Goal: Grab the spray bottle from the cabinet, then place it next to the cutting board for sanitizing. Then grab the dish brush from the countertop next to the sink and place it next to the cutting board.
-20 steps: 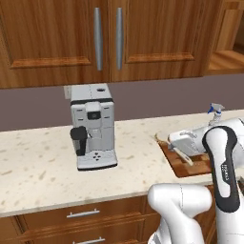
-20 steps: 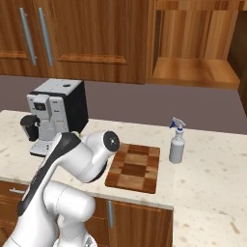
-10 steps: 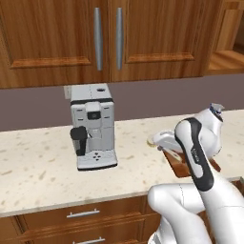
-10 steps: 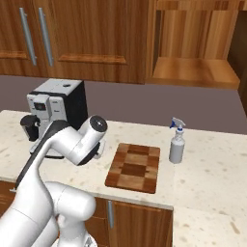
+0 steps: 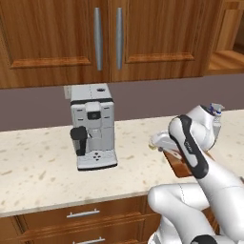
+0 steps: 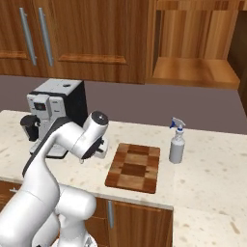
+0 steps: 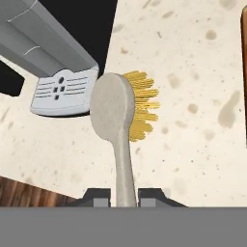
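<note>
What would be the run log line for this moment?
jaws: shut on dish brush | spray bottle: beside cutting board | brush above countertop

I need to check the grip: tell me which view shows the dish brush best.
The hand view: the dish brush stands up from the gripper, its handle between the fingertips, yellow bristles plain. In both base views the arm hides most of it.

The beige speckled stone bench (image 6: 207, 169) is occupied by a chequered wooden cutting board (image 6: 134, 167), a pale grey spray bottle (image 6: 176, 142) and a silver-and-black coffee machine (image 5: 93, 126).

cutting board (image 5: 180, 164): in full view in right base view | dish brush (image 7: 120, 125): handle end cut off
</note>
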You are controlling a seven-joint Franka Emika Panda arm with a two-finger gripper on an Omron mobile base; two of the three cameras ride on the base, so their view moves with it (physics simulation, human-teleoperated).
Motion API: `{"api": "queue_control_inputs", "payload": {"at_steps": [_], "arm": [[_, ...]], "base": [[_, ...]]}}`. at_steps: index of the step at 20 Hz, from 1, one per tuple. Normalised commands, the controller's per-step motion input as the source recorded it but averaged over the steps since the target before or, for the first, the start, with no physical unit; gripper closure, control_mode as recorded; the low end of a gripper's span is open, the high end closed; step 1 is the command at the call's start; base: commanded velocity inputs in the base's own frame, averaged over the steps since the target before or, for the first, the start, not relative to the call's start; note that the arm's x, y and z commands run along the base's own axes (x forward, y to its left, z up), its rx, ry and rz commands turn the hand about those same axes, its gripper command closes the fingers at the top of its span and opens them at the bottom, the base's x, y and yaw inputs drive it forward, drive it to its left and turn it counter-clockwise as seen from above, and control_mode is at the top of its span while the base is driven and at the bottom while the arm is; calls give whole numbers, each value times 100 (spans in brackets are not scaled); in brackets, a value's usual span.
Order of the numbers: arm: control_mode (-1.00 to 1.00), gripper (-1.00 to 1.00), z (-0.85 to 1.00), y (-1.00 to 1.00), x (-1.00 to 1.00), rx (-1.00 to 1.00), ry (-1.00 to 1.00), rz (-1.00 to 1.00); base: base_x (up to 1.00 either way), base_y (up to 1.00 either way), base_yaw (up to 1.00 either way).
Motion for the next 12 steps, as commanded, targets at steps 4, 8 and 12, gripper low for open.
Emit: {"api": "queue_control_inputs", "payload": {"at_steps": [4,8,12], "arm": [[-100,100,-34,-18,0,0,0,0],[-100,100,-49,0,0,0,0,0],[-100,100,-58,0,3,0,0,0]], "base": [[0,0,0],[0,0,0],[0,0,0]]}}
